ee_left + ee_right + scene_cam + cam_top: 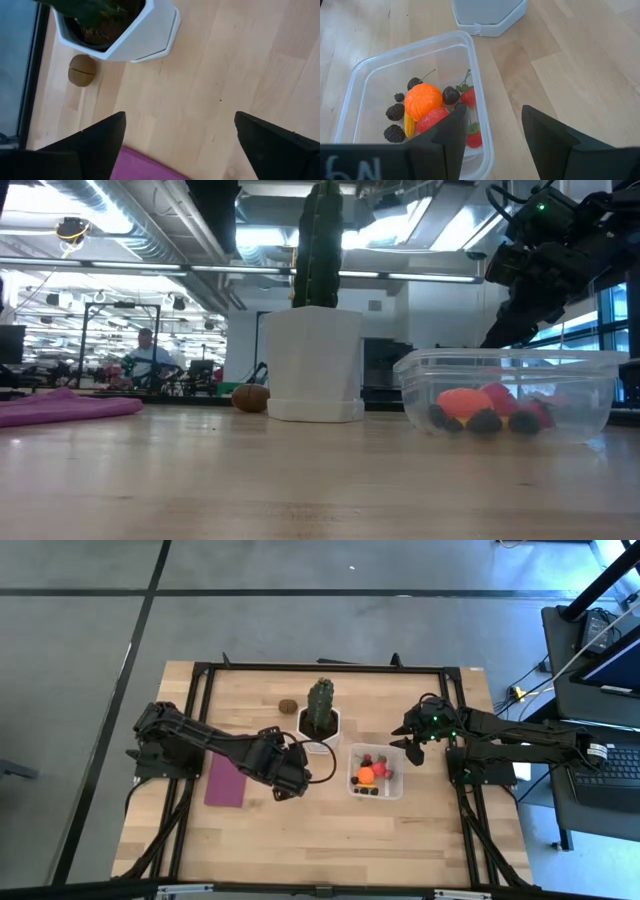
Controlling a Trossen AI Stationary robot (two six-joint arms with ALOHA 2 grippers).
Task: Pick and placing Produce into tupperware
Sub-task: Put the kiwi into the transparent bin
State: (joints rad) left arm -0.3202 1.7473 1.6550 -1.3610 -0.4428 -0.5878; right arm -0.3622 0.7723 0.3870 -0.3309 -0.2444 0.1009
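You are looking down on the clear tupperware sitting right of centre in the high view, already carrying most of the toy produce: an orange piece, red berries and dark berries. One brown kiwi-like piece is lying alone in the upper middle of that view, just left of the white cactus pot, and it looks like the last thing to fetch.

Your left gripper is hanging centre-left, between the purple mat and the tupperware, with its jaws spread wide and nothing between them. Your right gripper is hovering just beside the tupperware's upper-right corner, its jaws partly apart and empty.

The kiwi will probably be handling as a light, hard, smooth plastic oval, so it may be rolling or squirting out of a pinch. You would likely do best closing across its short middle, coming straight down.

The cactus pot is standing close on the kiwi's right side and the table's black frame is running not far behind it, but the left arm has room to come in from the left.
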